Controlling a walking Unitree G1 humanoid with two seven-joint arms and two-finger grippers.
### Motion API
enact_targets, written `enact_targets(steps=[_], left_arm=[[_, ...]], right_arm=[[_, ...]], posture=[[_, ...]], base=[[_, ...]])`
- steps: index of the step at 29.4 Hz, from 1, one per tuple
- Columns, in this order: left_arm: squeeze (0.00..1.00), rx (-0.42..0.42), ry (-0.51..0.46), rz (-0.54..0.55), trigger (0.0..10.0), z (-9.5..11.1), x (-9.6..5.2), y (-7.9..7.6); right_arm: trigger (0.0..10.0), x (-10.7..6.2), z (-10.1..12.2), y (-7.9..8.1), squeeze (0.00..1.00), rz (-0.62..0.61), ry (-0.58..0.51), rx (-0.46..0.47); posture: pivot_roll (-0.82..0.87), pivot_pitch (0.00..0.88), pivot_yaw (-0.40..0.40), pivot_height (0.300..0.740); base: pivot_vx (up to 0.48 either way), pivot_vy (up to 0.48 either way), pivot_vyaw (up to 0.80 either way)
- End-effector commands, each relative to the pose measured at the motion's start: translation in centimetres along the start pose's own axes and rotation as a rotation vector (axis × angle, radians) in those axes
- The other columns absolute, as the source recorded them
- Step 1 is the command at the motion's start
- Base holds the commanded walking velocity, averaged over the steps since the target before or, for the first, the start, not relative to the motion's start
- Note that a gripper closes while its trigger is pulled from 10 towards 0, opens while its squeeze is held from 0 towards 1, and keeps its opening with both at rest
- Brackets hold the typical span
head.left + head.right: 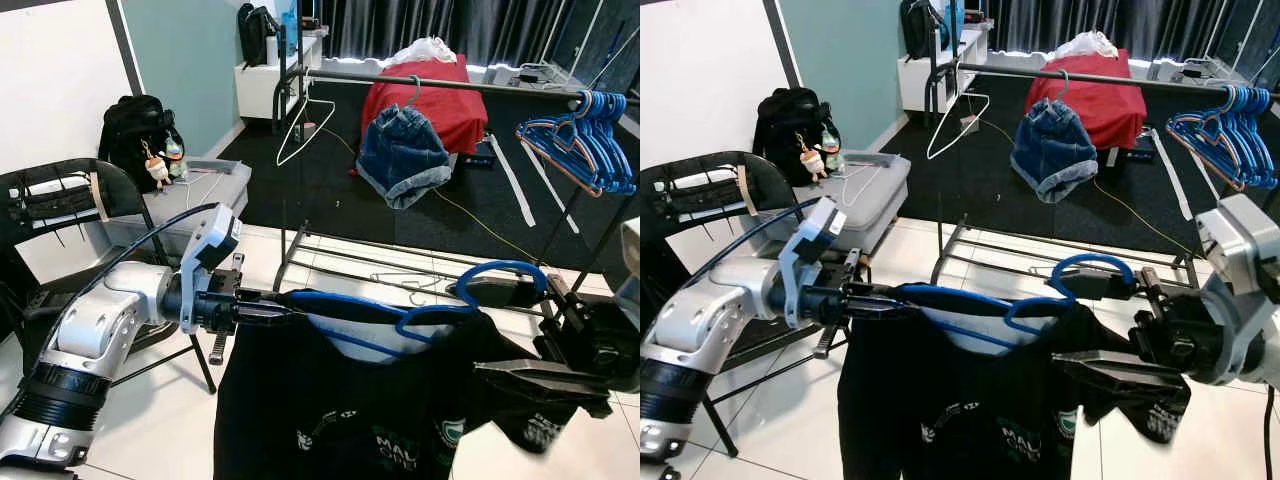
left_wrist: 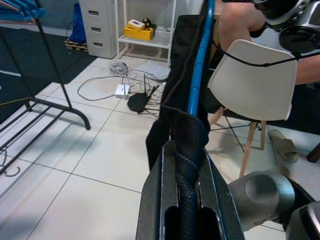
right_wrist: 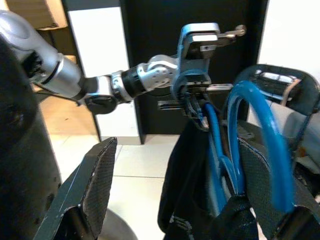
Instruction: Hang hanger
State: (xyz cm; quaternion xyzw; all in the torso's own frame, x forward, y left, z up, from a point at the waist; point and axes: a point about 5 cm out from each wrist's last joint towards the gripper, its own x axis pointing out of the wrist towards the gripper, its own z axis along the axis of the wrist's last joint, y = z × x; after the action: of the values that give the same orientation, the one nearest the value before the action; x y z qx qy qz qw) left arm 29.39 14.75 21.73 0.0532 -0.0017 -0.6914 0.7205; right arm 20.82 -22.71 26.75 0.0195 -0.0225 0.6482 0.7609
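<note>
Black fingers of the left gripper (image 1: pixel 262 308) are pinching the left shoulder of a black printed T-shirt (image 1: pixel 340 400) together with the end of the blue plastic hanger (image 1: pixel 400 310) inside it; the left wrist view is showing the fabric bunched between the closed fingers. The right gripper (image 1: pixel 520 375) is sitting at the shirt's right shoulder, just beside the hanger's hook (image 1: pixel 505 270); in the right wrist view its fingers are standing spread, one on each side of the cloth, so it is not yet holding or supporting anything. Between them the hanger is hanging level, near the robot and well short of the dark metal clothes rail (image 1: pixel 450 86) farther off. That rail is already carrying folded blue denim shorts (image 1: pixel 402 155), a white wire hanger (image 1: pixel 303 125) to the left, and a bunch of blue hangers (image 1: pixel 585 140) at the right. The shirt appears to be on its hanger; lifting the hook over the rail is still remaining.
</note>
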Motion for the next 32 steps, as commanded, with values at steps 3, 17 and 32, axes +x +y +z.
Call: enact_targets(steps=[3,17,32], left_arm=[[0.0,0.014,-0.03,-0.029,0.0,0.6,0.3,-0.2],[0.0,0.032,-0.041,-0.105,0.0,1.1,1.6,-1.3],[0.0,0.064,-0.07,-0.206,0.0,2.2,4.0,-2.9]], right_arm=[[10.0,0.1,0.2,-0.5,0.0,-0.037,-0.032,-0.025],[0.0,0.4,0.4,-0.6,0.0,-0.017,-0.06,-0.038],[0.0,1.2,0.4,-1.2,0.0,-0.022,-0.077,-0.057]], posture=[[-0.1,0.0,-0.001,0.736],[-0.1,0.0,-0.006,0.736],[-0.1,0.0,-0.008,0.736]], base=[[0.0,0.0,0.0],[0.0,0.0,0.0],[0.0,0.0,0.0]])
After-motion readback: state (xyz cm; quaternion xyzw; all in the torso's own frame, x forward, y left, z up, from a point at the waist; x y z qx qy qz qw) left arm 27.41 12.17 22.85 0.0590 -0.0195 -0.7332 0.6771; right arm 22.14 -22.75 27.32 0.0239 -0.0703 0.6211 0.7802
